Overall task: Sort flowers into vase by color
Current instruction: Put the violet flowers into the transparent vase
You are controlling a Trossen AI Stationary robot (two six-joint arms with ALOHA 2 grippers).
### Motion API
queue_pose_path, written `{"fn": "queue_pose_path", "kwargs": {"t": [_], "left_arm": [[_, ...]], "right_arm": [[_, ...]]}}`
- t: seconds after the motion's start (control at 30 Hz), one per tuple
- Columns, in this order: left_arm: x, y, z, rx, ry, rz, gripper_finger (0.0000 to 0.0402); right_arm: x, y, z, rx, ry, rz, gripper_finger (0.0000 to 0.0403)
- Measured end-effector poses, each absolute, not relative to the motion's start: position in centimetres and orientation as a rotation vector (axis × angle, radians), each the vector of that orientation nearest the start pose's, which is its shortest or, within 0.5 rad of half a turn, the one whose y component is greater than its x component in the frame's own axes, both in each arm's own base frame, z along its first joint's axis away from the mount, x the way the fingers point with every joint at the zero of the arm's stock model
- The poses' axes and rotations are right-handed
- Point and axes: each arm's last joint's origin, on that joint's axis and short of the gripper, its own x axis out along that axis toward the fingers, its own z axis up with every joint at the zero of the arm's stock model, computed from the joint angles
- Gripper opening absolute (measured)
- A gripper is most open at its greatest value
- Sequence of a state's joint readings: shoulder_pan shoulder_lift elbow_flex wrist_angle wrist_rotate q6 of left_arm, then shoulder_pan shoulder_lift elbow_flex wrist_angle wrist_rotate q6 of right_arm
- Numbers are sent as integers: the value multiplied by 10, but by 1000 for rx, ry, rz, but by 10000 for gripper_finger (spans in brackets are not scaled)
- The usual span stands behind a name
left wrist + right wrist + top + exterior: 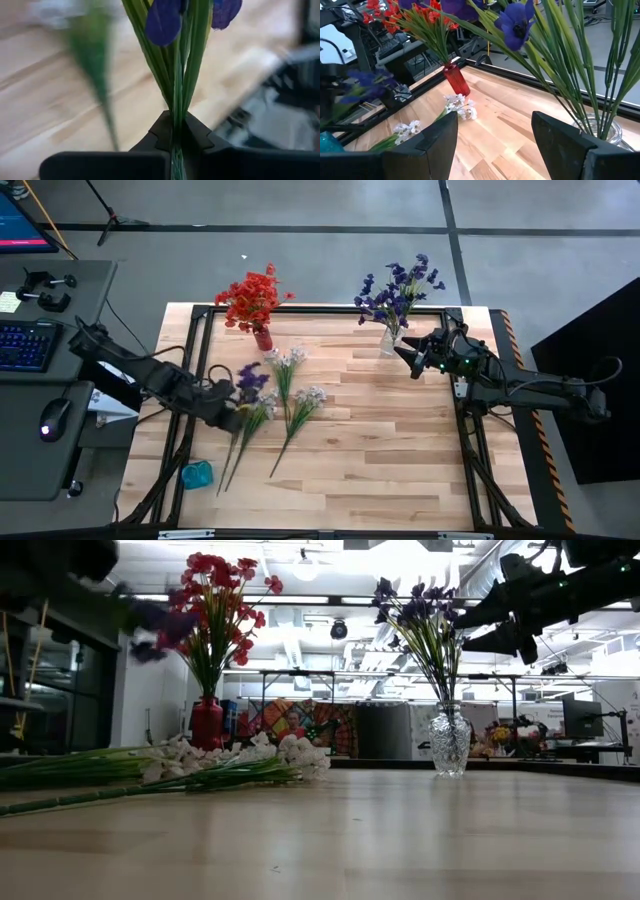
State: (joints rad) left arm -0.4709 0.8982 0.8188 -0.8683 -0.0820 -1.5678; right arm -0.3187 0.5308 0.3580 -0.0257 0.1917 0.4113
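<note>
My left gripper (238, 408) (176, 125) is shut on a purple flower sprig (250, 380) over the table's left half. The low view shows its blossoms (150, 625) raised above the table. Three white sprigs (290, 362) (314, 396) lie flat on the wood, stems toward the near edge. A red vase (262, 338) holds red flowers (250, 295). A clear glass vase (388, 342) (449, 740) holds purple flowers (400, 285). My right gripper (402, 355) (495, 125) hovers open beside the clear vase (600, 132), touching nothing. My left gripper pinches the purple sprig's bundle of green stems (177, 100) between its two fingers, a short way below the blossoms (162, 20). The fingers lie across the stems. The blossom end is lifted off the table; where the stem's lower end is, I cannot tell.
A teal object (197, 474) lies near the table's near left corner. A dark metal frame (300, 310) borders the tabletop. Bare wood (390, 440) stretches across the middle and near right. A desk with keyboard and mouse (30, 345) stands left of the table.
</note>
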Motion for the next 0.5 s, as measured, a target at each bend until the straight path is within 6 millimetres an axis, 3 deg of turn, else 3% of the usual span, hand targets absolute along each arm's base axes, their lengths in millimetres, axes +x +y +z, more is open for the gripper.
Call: {"fn": "queue_pose_path", "kwargs": {"t": [0.13,0.27,0.37,0.5], "left_arm": [[165,-79,284,-1039,942,114,1],[198,-84,290,-744,922,-49,1],[228,-73,291,-480,911,-56,1],[275,-41,297,-146,809,-4,0]], "right_arm": [[129,-49,235,430,87,-550,243],[129,-49,235,438,84,-554,243],[129,-49,235,474,74,-556,243],[130,-49,241,528,3,-534,243]]}}
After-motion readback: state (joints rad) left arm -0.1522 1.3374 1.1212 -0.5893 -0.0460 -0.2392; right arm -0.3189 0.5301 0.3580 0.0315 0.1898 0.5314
